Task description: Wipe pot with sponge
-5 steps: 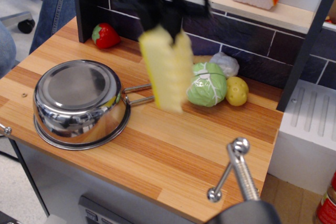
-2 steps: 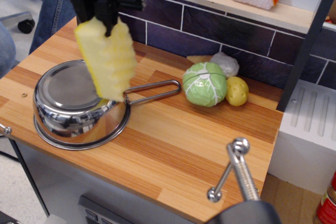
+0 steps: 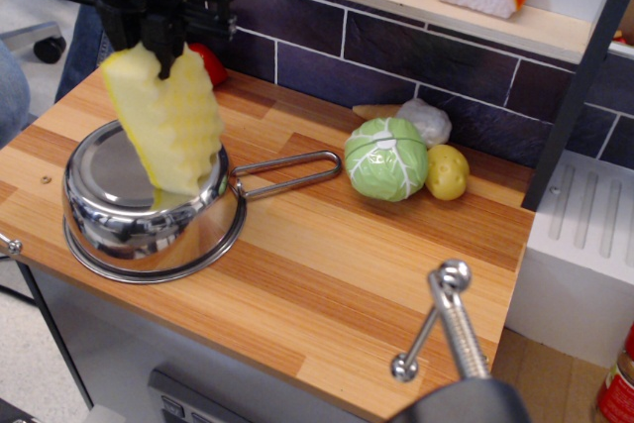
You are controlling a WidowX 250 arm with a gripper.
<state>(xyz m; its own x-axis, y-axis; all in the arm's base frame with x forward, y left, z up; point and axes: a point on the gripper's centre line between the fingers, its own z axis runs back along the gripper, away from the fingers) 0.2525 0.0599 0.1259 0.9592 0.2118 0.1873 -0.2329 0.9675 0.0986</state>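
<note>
Wooden counter point(image 3: 327, 274) holds the upturned steel pot point(image 3: 149, 200) at near left, wire handle pointing right. My gripper point(image 3: 157, 45) pinches the sponge point(image 3: 166, 126) by its top; the sponge's lower end reaches the pot's base.

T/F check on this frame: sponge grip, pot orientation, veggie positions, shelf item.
1. The hand grips the sponge from above. True.
2. The pot sits upside down on the counter. True.
3. The pot's handle points toward the strawberry. False: it points toward the cabbage.
4. The potato lies left of the cabbage. False: right of it, touching.
5. The sponge lies flat on the counter. False: it hangs upright over the pot.
</note>
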